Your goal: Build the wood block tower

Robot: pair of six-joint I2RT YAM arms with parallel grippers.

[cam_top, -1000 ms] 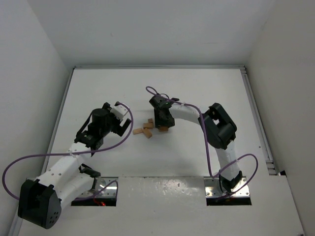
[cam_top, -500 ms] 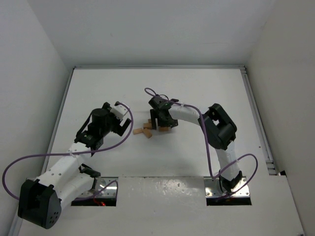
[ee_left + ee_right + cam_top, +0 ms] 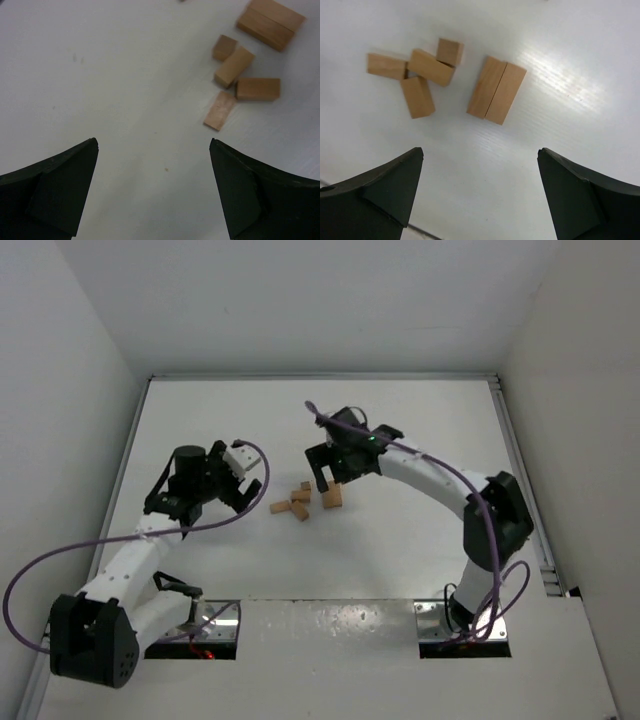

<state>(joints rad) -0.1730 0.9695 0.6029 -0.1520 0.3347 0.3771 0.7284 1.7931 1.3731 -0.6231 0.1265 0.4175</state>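
1. The wood blocks lie flat near the middle of the table. Two long blocks touch side by side, and four smaller ones cluster just beside them.
2. The right gripper rises well above the long blocks, fingers spread wide, holding nothing.
3. The left gripper hangs near the cluster, likewise parted wide and empty.

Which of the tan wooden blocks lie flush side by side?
The two longest tan wooden blocks, touching along their long sides; the four shorter blocks lie jumbled nearby.
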